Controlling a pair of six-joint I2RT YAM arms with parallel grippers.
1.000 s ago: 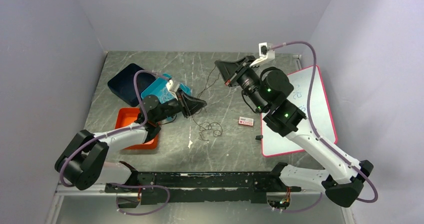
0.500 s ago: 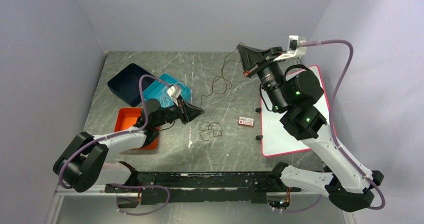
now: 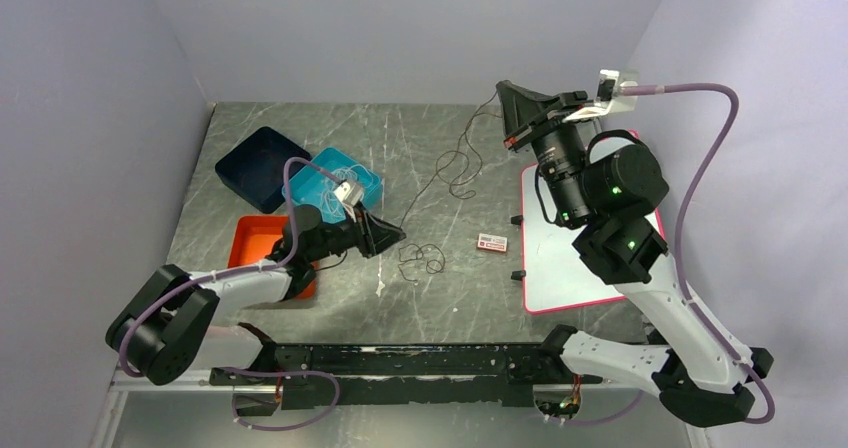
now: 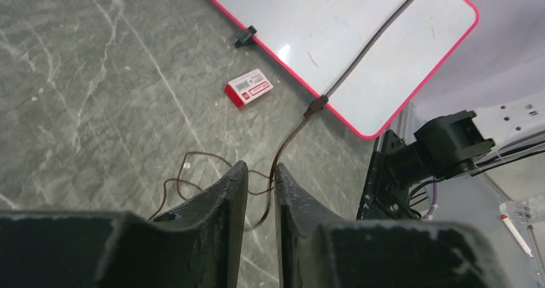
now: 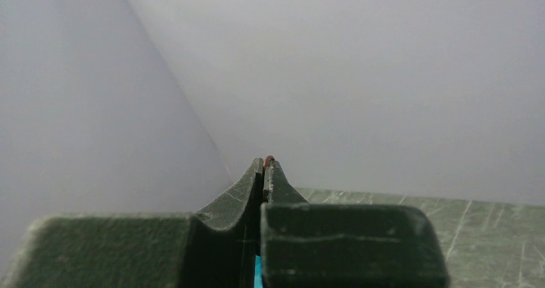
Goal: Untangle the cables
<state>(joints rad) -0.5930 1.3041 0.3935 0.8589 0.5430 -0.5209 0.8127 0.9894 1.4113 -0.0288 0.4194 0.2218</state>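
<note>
A thin dark brown cable (image 3: 462, 156) runs from my raised right gripper (image 3: 503, 93) down in loose loops to my left gripper (image 3: 400, 230). In the right wrist view the right gripper (image 5: 265, 162) is shut on the cable's reddish-brown end at its tips. In the left wrist view the left gripper (image 4: 260, 169) is low over the table with its jaws a narrow gap apart. The cable (image 4: 350, 66) passes through that gap. A small coil of dark cable (image 3: 420, 260) lies on the table just beyond the left fingertips, and it also shows in the left wrist view (image 4: 193, 172).
A red-edged whiteboard (image 3: 600, 258) lies at the right, with black clips (image 3: 517, 275) at its edge. A small red-and-white box (image 3: 491, 242) sits next to it. Dark blue (image 3: 255, 163), teal (image 3: 325, 173) and orange (image 3: 258, 243) trays lie at the left; whitish strands lie in the teal one.
My right gripper has risen and swung to the back right, drawing the brown cable out longer. My left gripper has shifted slightly nearer. The coil on the table has stayed put.
</note>
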